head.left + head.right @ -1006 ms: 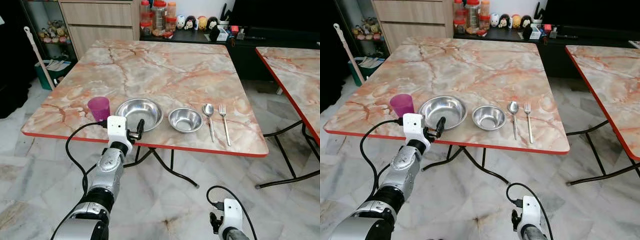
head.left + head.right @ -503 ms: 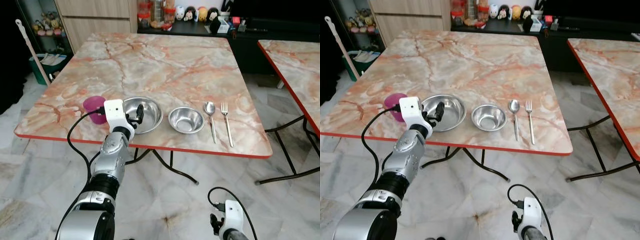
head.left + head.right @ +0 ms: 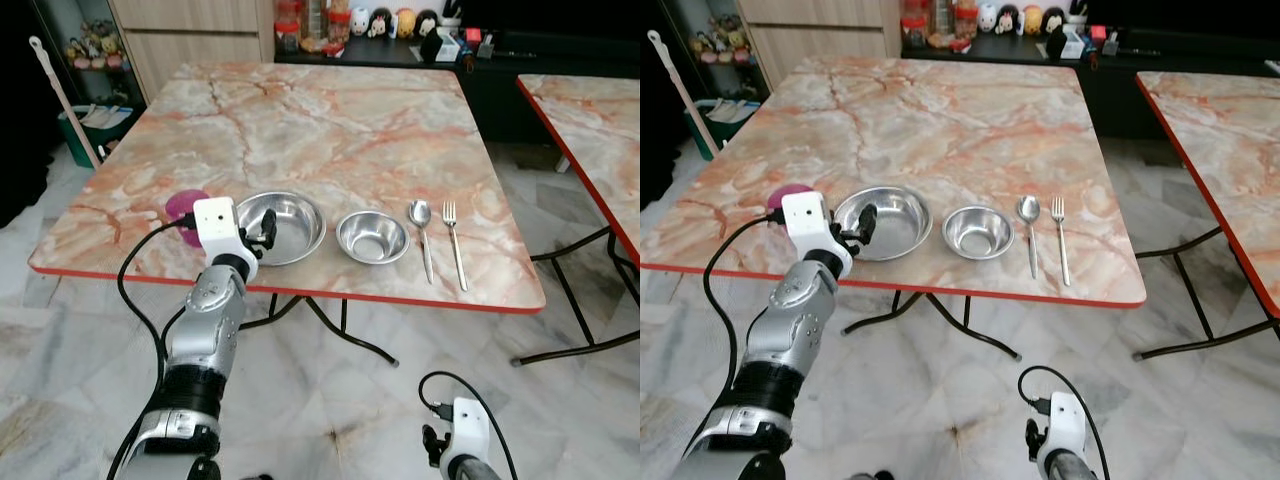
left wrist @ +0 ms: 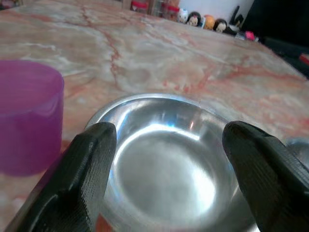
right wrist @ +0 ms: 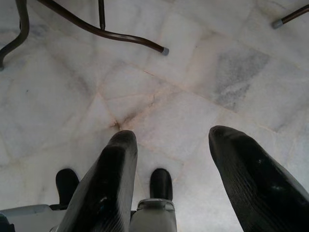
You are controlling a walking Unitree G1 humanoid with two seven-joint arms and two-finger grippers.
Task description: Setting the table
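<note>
On the marble table [image 3: 320, 130] near its front edge stand a purple cup [image 3: 181, 201], a large steel bowl [image 3: 290, 222], a small steel bowl [image 3: 372, 238], a spoon [image 3: 421, 232] and a fork [image 3: 453, 245] in a row. My left gripper [image 3: 264, 232] is open at the large bowl's near-left rim, just right of the cup, which its wrist partly hides. In the left wrist view the large bowl [image 4: 164, 159] lies between the spread fingers [image 4: 91, 164], with the cup [image 4: 29, 116] beside it. My right gripper [image 5: 174, 135] hangs open low over the floor.
A second marble table [image 3: 600, 120] stands to the right with a gap between. Black folding legs [image 3: 345, 335] run under the near table. A mop handle [image 3: 60, 95] leans at the left. A cabinet with jars and figurines [image 3: 380, 22] is behind.
My left gripper rose slightly at the large bowl's near rim and shifted a little left toward the cup. The camera tilted slightly.
</note>
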